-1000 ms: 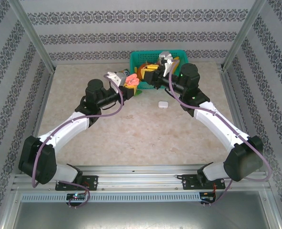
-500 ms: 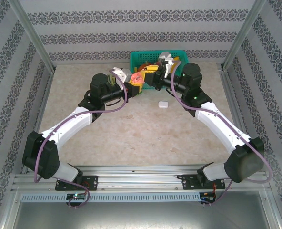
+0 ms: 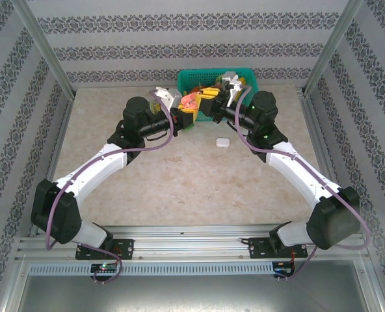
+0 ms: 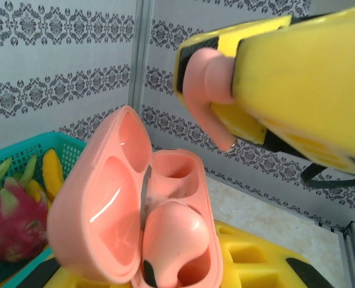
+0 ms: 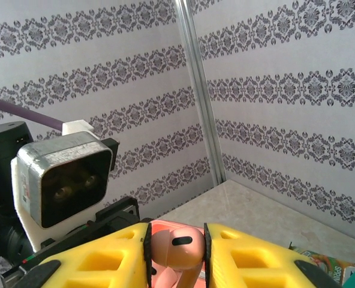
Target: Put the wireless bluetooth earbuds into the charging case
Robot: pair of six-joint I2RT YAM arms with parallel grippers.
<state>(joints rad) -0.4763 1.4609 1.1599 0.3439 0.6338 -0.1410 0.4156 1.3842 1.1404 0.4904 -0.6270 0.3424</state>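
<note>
In the left wrist view, an open pink charging case (image 4: 99,204) is clamped in my left gripper (image 4: 159,267). One pink earbud (image 4: 171,234) sits in its near slot, and the far slot (image 4: 174,168) is empty. Above it, my right gripper's yellow fingers (image 4: 297,78) pinch a second pink earbud (image 4: 207,75), stem pointing down, a short way above the case. In the right wrist view this earbud (image 5: 176,245) sits between the pads of my right gripper (image 5: 176,255). From the top view both grippers, left (image 3: 186,114) and right (image 3: 210,99), meet in front of the basket.
A green basket (image 3: 196,78) holding fruit stands at the back, just behind the grippers. A closed white case (image 3: 222,142) lies on the table below them. A snack packet (image 5: 312,261) lies near the basket. The cage walls stand close on both sides.
My left arm has swung up and right, carrying the pink case toward the right gripper. The right gripper has stayed nearly still with the earbud.
</note>
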